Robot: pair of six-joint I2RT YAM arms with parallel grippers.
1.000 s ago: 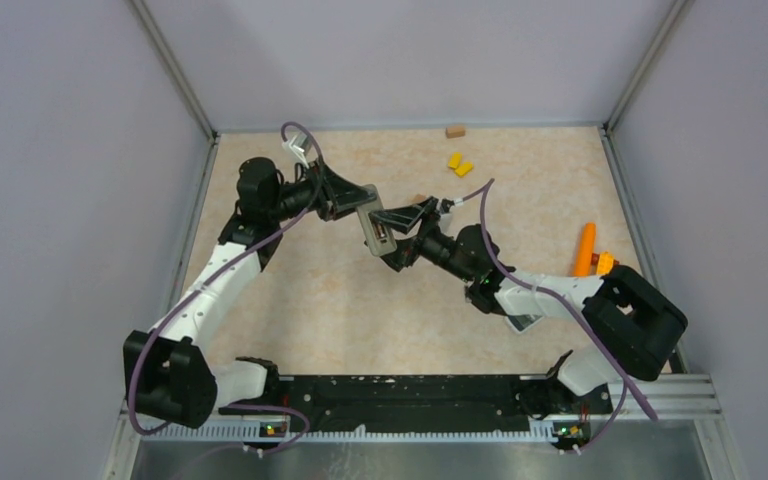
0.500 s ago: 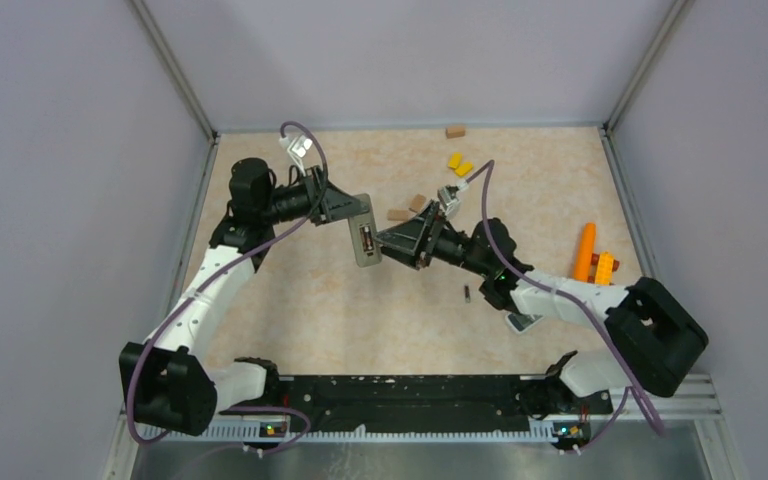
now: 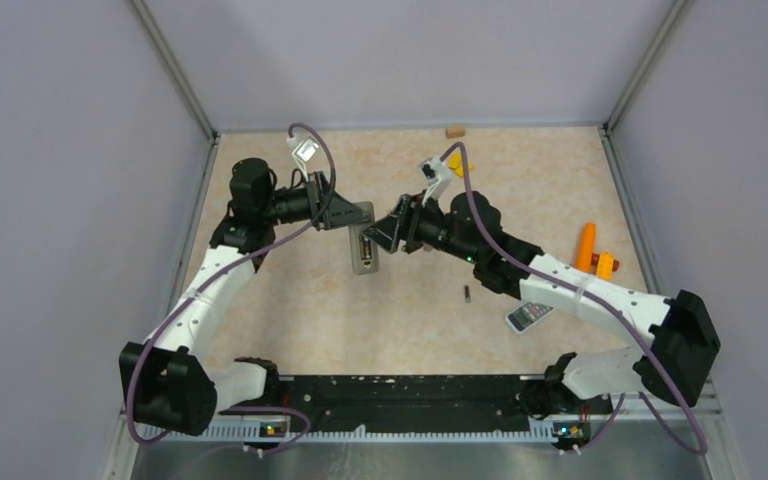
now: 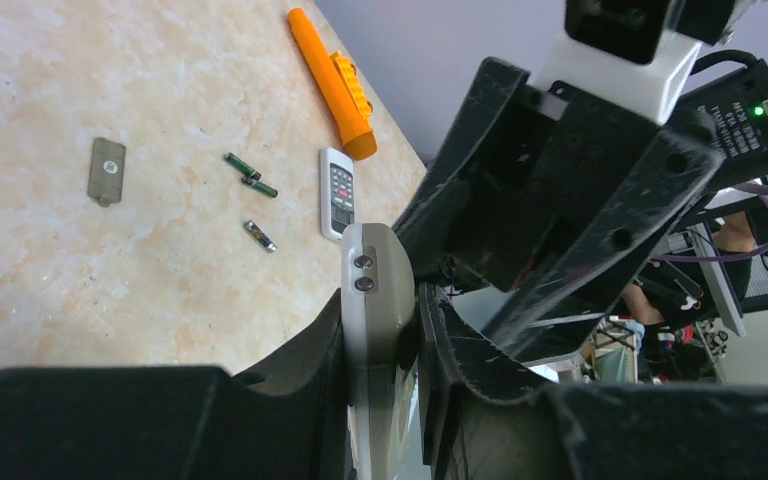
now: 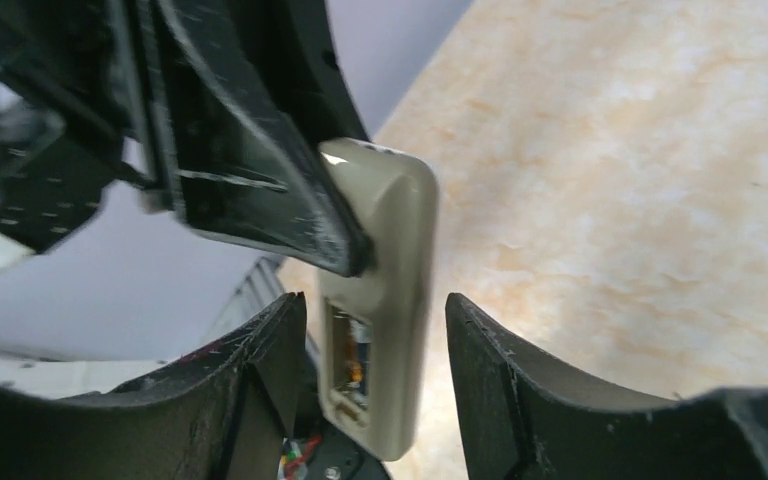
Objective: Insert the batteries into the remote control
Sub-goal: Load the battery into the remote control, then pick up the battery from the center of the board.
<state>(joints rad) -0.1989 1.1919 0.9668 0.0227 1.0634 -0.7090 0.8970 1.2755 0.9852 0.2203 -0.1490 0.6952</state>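
Note:
My left gripper (image 3: 352, 216) is shut on a beige remote control (image 3: 363, 251) and holds it above the table with the open battery compartment (image 5: 348, 358) facing up. In the left wrist view the remote (image 4: 378, 290) is clamped between the fingers. My right gripper (image 3: 388, 233) is open; its jaws stand on either side of the remote's end (image 5: 385, 300) without touching it, and they hold nothing. Three batteries lie on the table. The left wrist view shows a pair of batteries (image 4: 251, 175) and a single one (image 4: 259, 236).
A white second remote (image 3: 530, 317) lies at the front right, also in the left wrist view (image 4: 336, 193). A grey battery cover (image 4: 106, 170) lies flat. An orange tool (image 3: 585, 248) is at the right edge. Yellow blocks (image 3: 457, 160) and a brown block (image 3: 455, 131) sit at the back.
My right arm has risen slightly, and its gripper is still at the remote's end. My left gripper has lowered the remote slightly. A battery on the table is uncovered.

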